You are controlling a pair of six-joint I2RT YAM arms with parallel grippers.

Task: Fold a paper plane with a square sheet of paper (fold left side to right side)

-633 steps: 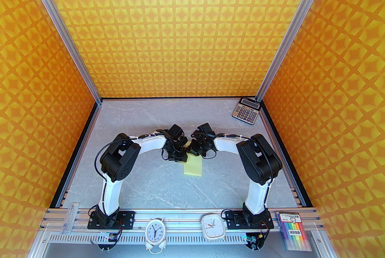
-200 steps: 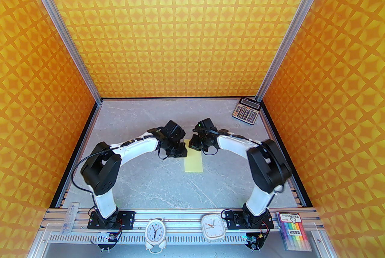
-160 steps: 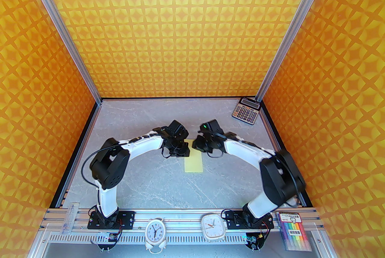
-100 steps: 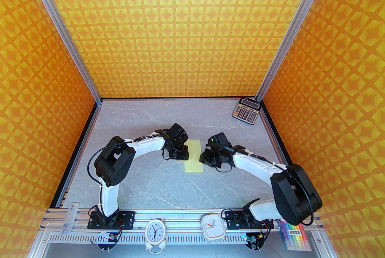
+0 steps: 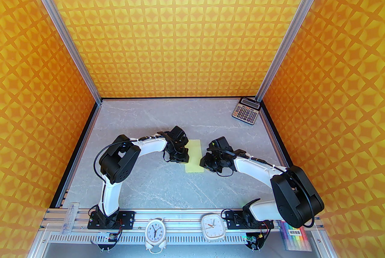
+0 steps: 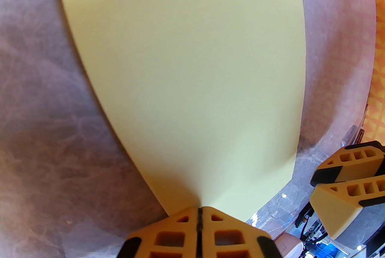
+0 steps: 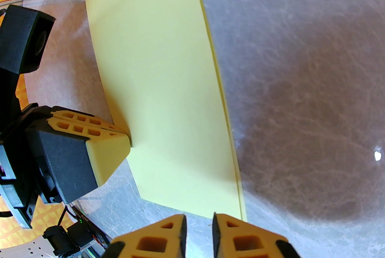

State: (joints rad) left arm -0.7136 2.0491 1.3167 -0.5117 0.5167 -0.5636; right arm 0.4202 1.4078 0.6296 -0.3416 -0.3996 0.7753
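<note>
One folded square sheet of paper [image 5: 194,156]; L gripper [image 6: 199,209] closed, touching its left edge; R gripper [image 7: 199,217] barely parted, empty.

Left gripper [image 6: 199,211], fingers pressed together, touches the left edge of the paper sheet [image 5: 195,157]; right gripper [image 7: 199,222], slightly parted, sits at its near-right corner.

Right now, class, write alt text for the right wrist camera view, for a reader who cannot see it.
A folded pale yellow sheet of paper lies on a grey marbled table. The shut left claw touches its left edge with its tip, while the right claw, slightly open and empty, sits by the edge nearest the camera.
</note>
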